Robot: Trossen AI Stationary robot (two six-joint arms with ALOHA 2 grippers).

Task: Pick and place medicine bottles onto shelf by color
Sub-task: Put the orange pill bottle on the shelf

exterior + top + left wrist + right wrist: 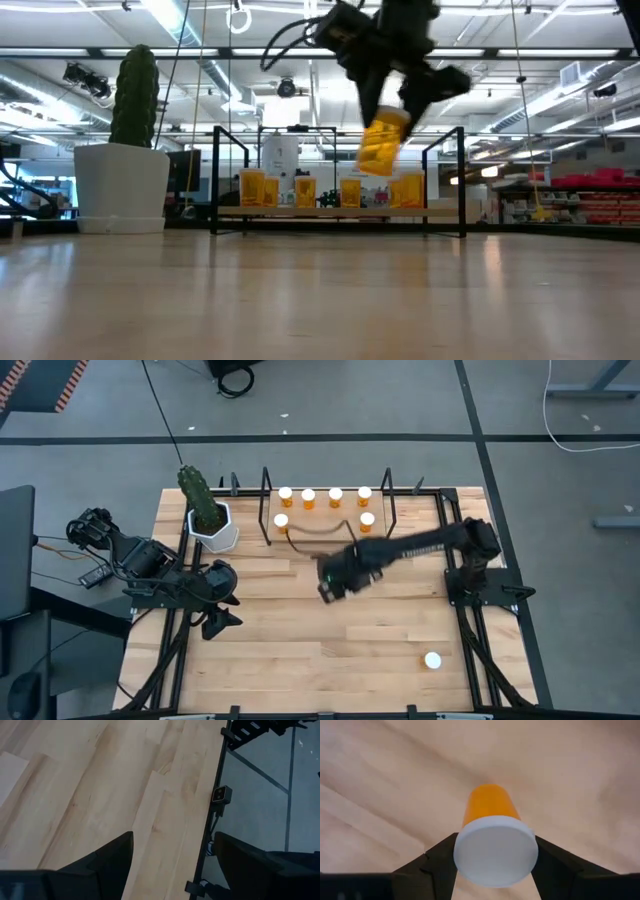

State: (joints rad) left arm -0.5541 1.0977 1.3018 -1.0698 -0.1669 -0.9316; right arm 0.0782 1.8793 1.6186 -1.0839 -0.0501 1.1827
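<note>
From above: right hand (333, 586) out over the middle of the desk (280, 660), reached well across from its own base, with the shelf (325, 525) lying beyond it and slightly away from that base; six white caps up there, four in a back row and two nearer, with open board between the nearer pair; the carried bottle itself hidden under the hand in this view; one more loose bottle (432, 660) standing well behind the hand, near the desk's front edge on the right arm's side; left hand (215, 622) parked at its own edge of the desk beside the cactus pot (215, 530), much farther from the shelf's free spots, so clearly not the arm for this placement. From desk height: right hand (400, 105) raised high, clamped on a held bottle (383, 146) that hangs below it tilted off upright, well clear of the desk and above the level of the shelf (340, 212), whose standing bottles show behind and under it. From the left wrist: bare desk (100, 785) and its front edge ahead of the left fingers (115, 857), which stand apart around nothing. From the right wrist: fingers (437, 857) closed on either side of the held bottle (492, 840), white cap toward the wrist, orange body pointing away along the hand's own line. Judged from this: long axis needing to be brought upright, then carried forward and lowered into a gap among the standing bottles.
</note>
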